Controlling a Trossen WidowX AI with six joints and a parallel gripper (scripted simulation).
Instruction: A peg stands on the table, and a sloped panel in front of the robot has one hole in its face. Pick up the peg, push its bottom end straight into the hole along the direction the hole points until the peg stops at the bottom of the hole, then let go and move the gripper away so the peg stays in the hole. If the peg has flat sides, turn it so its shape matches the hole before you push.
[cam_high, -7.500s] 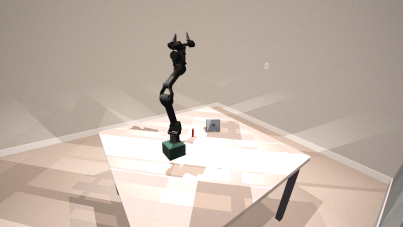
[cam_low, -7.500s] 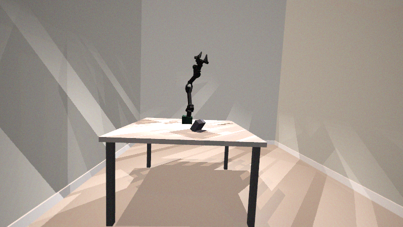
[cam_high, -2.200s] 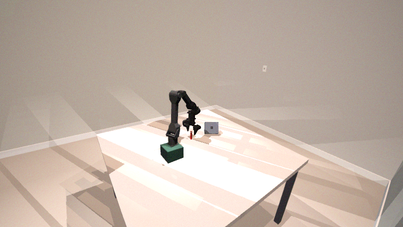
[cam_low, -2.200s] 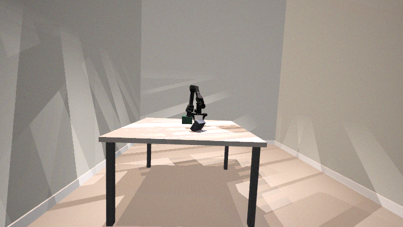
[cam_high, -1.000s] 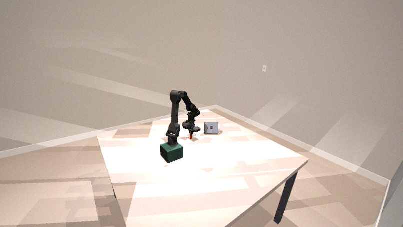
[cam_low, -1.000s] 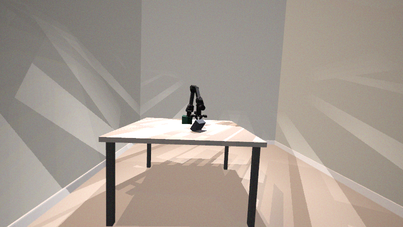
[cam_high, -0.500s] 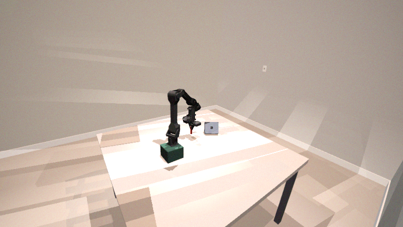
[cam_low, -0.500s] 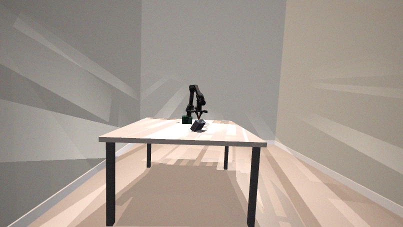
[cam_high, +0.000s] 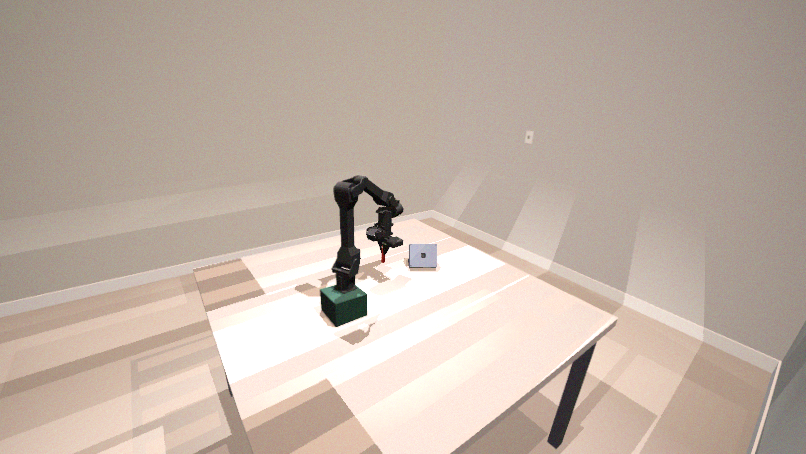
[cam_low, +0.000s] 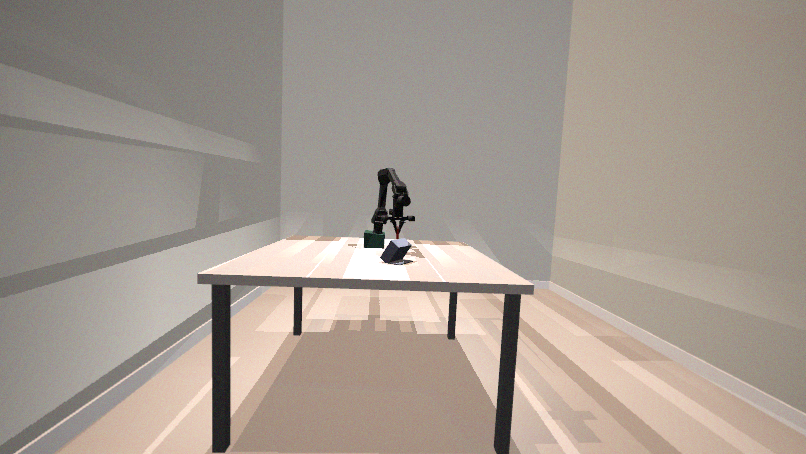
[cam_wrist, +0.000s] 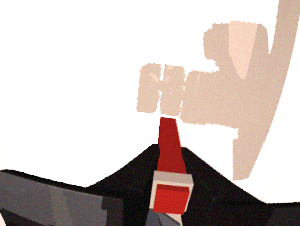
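Note:
My gripper (cam_high: 383, 251) (cam_low: 397, 230) (cam_wrist: 167, 152) is shut on the red peg (cam_high: 383, 258) (cam_low: 397, 234) (cam_wrist: 169, 135). The peg points downward from the fingertips, with its bottom end a little above the table. In the wrist view its top end looks square with flat sides, with a pale band around it. The sloped blue-grey panel (cam_high: 415, 250) (cam_low: 395, 250) stands a short way from the peg. Its face has one dark, squarish hole (cam_high: 423, 255) near the middle; its exact shape is too small to tell. The hole is not visible in the exterior view or the wrist view.
The arm stands on a green base block (cam_high: 343, 307) (cam_low: 373, 239) on the table (cam_high: 479, 349) (cam_low: 315, 270). Shadows of the arm and gripper fall across the table top. The panel is the nearest obstacle to the held peg.

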